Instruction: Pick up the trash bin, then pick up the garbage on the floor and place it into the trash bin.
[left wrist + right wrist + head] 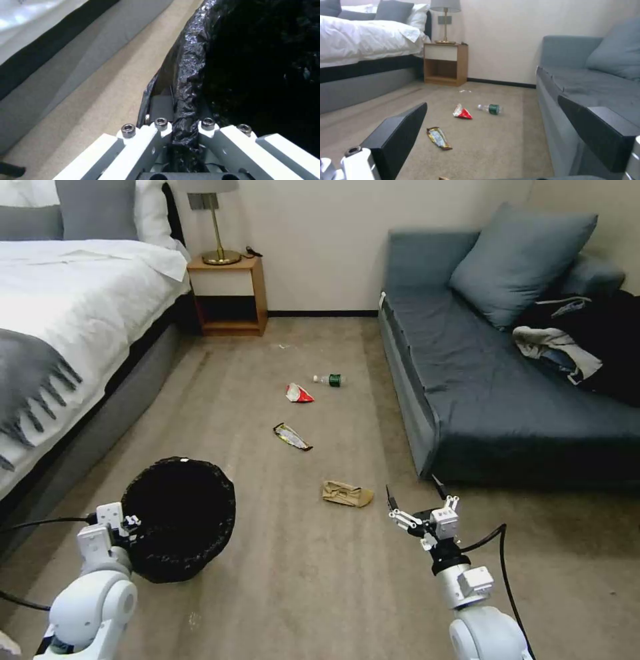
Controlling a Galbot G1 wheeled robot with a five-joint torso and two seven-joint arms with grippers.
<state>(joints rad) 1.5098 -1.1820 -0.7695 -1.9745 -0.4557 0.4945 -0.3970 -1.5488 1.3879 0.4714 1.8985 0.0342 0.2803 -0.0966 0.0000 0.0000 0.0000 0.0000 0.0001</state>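
**Bin gripped at rim, 4 litter items on carpet**

Left gripper [185, 130] clamped on the crinkled liner at the rim of the trash bin [179, 520], beside the bed [73, 320]. Right gripper [416, 499] hovering spread wide, just right of the crumpled paper bag [347, 493]. Beyond the paper bag: yellow-black wrapper [291, 437], then red-white packet [299, 393] and bottle [330, 379] side by side. Best done by lowering straight over the paper bag, closing across its bulk, not its flat edge; bin mouth kept tilted toward the right arm. Bin interior dark, apparently nothing inside.
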